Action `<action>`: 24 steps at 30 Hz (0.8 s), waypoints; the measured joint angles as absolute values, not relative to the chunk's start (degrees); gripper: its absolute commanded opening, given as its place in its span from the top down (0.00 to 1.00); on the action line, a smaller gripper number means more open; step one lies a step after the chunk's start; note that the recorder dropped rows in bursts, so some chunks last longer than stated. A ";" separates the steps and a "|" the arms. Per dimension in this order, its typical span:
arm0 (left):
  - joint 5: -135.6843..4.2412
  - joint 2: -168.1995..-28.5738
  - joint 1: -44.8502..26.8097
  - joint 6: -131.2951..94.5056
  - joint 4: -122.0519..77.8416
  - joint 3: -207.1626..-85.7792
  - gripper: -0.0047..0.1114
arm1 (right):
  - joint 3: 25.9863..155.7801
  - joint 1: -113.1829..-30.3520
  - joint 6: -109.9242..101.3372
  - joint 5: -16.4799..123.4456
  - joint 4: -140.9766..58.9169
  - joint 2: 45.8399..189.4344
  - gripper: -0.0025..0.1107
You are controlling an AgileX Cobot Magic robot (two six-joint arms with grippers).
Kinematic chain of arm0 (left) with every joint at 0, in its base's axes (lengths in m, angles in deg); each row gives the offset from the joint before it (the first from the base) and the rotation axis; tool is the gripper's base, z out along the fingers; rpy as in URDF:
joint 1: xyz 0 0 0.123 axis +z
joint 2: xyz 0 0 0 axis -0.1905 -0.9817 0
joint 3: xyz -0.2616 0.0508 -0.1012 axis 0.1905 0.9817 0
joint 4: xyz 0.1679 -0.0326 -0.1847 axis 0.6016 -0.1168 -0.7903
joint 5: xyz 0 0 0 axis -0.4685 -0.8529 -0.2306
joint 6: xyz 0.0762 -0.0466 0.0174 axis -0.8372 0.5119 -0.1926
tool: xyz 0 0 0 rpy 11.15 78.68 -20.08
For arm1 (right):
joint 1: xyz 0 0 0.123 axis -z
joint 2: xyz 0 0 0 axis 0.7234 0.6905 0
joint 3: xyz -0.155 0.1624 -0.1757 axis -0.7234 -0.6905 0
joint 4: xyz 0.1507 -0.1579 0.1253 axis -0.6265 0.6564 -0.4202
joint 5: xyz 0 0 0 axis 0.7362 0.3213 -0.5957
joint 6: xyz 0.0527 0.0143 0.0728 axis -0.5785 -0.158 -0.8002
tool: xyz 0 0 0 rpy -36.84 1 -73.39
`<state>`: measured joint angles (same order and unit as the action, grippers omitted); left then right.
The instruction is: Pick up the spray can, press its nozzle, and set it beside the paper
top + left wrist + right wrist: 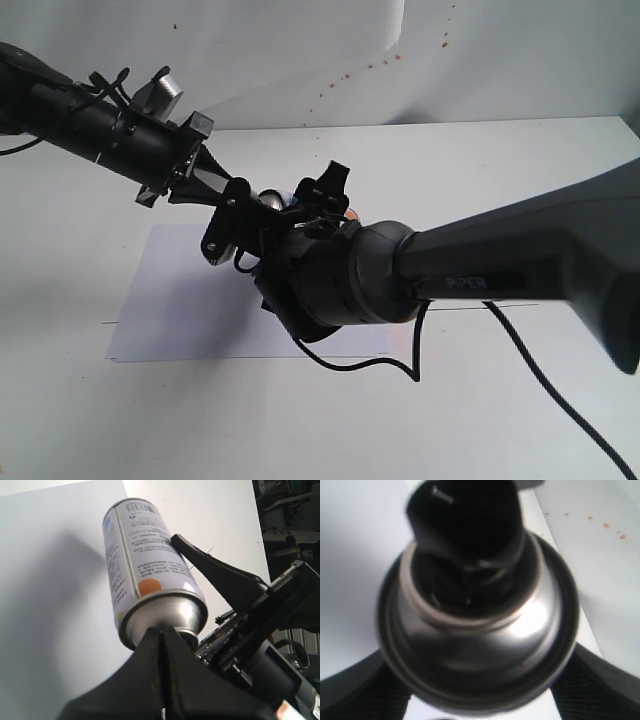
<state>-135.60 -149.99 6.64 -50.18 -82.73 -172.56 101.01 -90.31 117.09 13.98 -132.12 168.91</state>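
The spray can (pixel 145 570) is held by the right gripper (pixel 480 687). Its two black fingers (pixel 362 695) squeeze the can, one on each side, just under the silver top. The left gripper (pixel 162 647) has its two fingers pushed tight together with no gap. Its tip sits right on the middle of the can's silver top. A black blurry lump (pixel 465 530) shows there in the right wrist view, and I cannot tell if it is the nozzle or that tip. The can is over the paper (pixel 180 310), which lies flat on the white table (pixel 500 430)
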 measured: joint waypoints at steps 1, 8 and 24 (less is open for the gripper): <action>-135.60 -149.99 6.36 -50.18 -82.73 -172.56 0.96 | 101.01 -90.31 117.09 13.98 -132.12 168.91 0.98; -135.60 -149.99 4.64 -50.18 -82.52 -172.56 0.96 | 101.01 -90.31 117.09 13.98 -132.12 168.91 0.98; -135.70 -149.99 4.64 -50.18 -82.39 -172.56 0.96 | 101.01 -90.31 117.09 13.98 -132.12 168.91 0.98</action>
